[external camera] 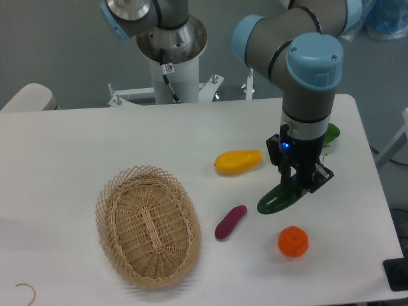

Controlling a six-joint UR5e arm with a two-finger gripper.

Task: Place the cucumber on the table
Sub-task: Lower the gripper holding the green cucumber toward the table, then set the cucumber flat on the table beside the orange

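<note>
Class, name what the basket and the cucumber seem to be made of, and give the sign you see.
Basket: woven wicker or rattan, matte tan, shown by its open lattice rim. Cucumber: probably moulded plastic, dark green and glossy, judging by its even shine.

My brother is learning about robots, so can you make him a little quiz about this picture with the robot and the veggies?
1. True or false: the wicker basket has food inside it.
2. What does the gripper hold?
A. the orange
B. the cucumber
C. the yellow fruit
3. Fill in: the small purple vegetable lies between the basket and the ____.

Key:
1. False, it is empty.
2. B. Whether its free end touches the table cannot be told.
3. Orange.
</note>
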